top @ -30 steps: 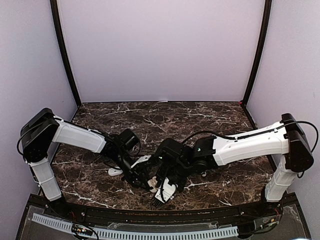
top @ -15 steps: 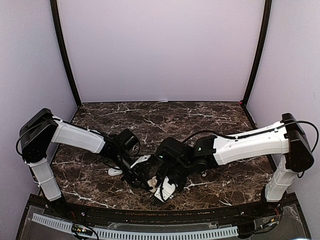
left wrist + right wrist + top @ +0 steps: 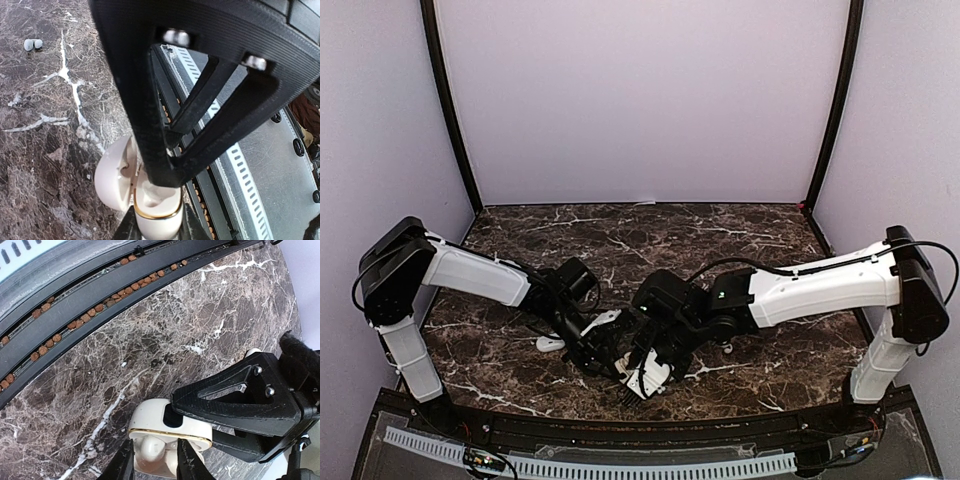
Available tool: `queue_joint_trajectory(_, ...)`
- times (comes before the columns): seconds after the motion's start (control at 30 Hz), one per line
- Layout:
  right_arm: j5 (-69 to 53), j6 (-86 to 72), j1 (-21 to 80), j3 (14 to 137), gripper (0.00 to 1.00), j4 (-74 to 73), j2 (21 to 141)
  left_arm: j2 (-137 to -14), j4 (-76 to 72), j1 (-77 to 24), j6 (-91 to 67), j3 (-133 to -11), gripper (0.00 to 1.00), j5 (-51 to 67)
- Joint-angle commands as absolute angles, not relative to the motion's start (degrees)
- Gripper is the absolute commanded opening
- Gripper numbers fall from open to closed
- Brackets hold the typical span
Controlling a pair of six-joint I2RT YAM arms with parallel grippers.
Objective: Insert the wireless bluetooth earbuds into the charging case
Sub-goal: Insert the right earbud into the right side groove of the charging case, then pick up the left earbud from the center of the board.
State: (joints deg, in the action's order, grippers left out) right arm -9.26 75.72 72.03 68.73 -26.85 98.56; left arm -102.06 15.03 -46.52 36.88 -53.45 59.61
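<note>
White earbud (image 3: 149, 449) pinched in our nearly closed right gripper (image 3: 154, 460) sits at the well of the open charging case (image 3: 155, 212), clamped by our left gripper (image 3: 159, 231); pressing askew, we could jam it or twist the case free.

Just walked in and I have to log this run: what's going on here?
The left claw grips the open charging case near the front edge of the marble table. The right claw is down over it, straddling a white earbud sitting in the case's well; whether it is gripped or fully seated, I cannot tell. A loose earbud lies farther off.
</note>
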Motion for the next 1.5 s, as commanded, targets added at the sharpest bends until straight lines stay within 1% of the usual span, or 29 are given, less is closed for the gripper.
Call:
queue_joint_trajectory(0.0,-11.3,74.8,71.9,68.9,0.3,-23.6,97.1,-99.0,12.2,-46.9,37.7,-53.4,0.15,63.3)
queue_joint_trajectory(0.13,-12.5,74.6,71.9,69.1,0.34,-24.4,96.8,-98.5,10.8,-46.9,37.5,-52.7,0.15,63.0)
queue_joint_trajectory(0.33,-15.2,73.6,71.2,67.9,0.36,-24.3,94.4,-97.3,8.0,-46.9,37.2,-50.7,0.15,62.9)
queue_joint_trajectory(0.47,-18.7,72.4,70.4,65.9,0.37,-22.8,90.5,-96.6,5.1,-46.9,36.3,-49.0,0.15,62.1)
queue_joint_trajectory(0.6,-23.5,69.2,68.3,62.2,0.37,-18.3,86.1,-95.1,-0.3,-46.8,34.0,-46.1,0.15,61.1)
queue_joint_trajectory(0.7,-30.2,63.7,65.2,58.7,0.39,-11.9,82.2,-93.3,-4.3,-46.8,32.6,-43.6,0.15,60.0)
queue_joint_trajectory(0.77,-33.2,58.9,62.9,55.5,0.42,-5.7,79.4,-91.9,-6.8,-46.8,31.7,-41.8,0.15,59.0)
queue_joint_trajectory(0.87,-33.3,51.3,59.8,49.8,0.49,5.1,75.3,-89.6,-10.6,-46.6,30.4,-39.4,0.14,57.6)
queue_joint_trajectory(0.93,-30.4,44.2,58.5,44.9,0.53,13.7,72.5,-87.9,-14.6,-46.4,29.0,-37.5,0.14,56.0)
queue_joint_trajectory(1.1,-20.5,35.0,57.5,34.8,0.63,32.8,67.6,-83.7,-22.7,-46.3,27.7,-32.3,0.14,54.1)
queue_joint_trajectory(1.13,-18.7,33.0,57.4,33.1,0.66,36.0,67.0,-83.2,-23.8,-46.3,27.6,-31.6,0.14,53.9)
queue_joint_trajectory(1.17,-16.9,30.5,57.4,31.9,0.72,38.6,66.7,-82.8,-24.7,-46.4,27.5,-31.0,0.14,53.7)
queue_joint_trajectory(1.2,-14.2,27.5,57.4,31.0,0.84,40.2,66.4,-82.5,-25.4,-46.3,27.3,-30.4,0.14,53.7)
queue_joint_trajectory(1.23,-10.6,24.0,57.4,30.7,0.93,41.0,66.4,-82.3,-26.4,-46.4,27.0,-29.8,0.14,53.4)
queue_joint_trajectory(1.27,-8.1,21.3,57.3,30.8,0.97,41.2,66.6,-82.1,-27.5,-46.3,26.6,-29.2,0.14,53.3)
queue_joint_trajectory(1.3,-6.3,19.3,57.3,31.5,0.99,40.2,67.0,-81.8,-28.6,-46.3,26.4,-28.6,0.14,53.3)
queue_joint_trajectory(1.47,0.0,10.4,56.9,38.0,0.99,30.0,71.1,-80.4,-34.2,-46.3,25.2,-25.7,0.14,53.5)
